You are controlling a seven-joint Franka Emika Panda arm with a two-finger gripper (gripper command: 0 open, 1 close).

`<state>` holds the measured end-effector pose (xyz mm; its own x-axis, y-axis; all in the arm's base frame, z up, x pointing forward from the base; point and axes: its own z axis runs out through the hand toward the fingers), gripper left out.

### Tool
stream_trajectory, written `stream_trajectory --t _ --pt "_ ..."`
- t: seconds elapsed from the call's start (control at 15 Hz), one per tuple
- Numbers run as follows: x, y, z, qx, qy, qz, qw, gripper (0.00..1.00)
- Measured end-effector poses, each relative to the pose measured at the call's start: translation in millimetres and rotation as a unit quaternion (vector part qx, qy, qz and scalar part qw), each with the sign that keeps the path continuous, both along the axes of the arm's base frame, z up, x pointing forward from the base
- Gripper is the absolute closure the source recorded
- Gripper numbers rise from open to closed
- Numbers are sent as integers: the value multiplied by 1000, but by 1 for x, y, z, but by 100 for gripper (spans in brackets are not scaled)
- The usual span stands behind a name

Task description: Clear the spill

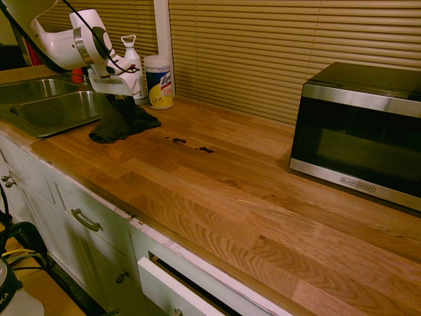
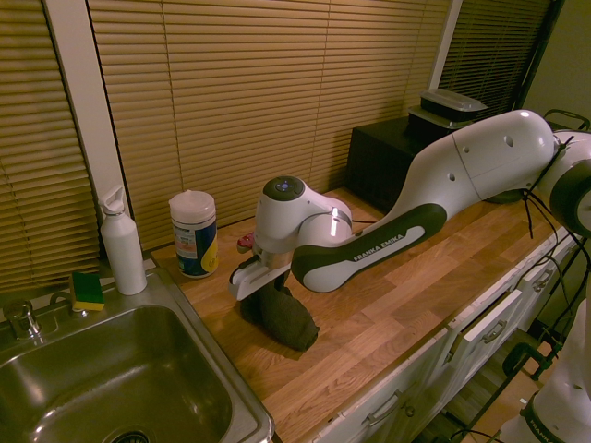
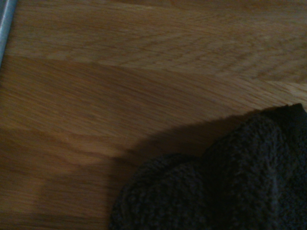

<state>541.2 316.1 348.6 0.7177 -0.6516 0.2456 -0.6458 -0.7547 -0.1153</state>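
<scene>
Spill marks lie on the wooden counter, a short row of small dark blotches between the black cloth and the microwave. The cloth is bunched up just beside the sink, and its knit texture fills one corner of the wrist view. The gripper points down onto the cloth; I cannot tell whether its fingers grip it. Behind stand 1 wipes canister and 1 white bottle.
</scene>
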Motion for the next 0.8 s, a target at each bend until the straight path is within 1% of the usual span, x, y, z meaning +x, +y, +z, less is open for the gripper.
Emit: stream_trajectory --t 0.4,0.8 --pt "6 -7 -2 -1 3 -10 1000 100" --pt "24 -41 -1 -4 5 -33 999 100"
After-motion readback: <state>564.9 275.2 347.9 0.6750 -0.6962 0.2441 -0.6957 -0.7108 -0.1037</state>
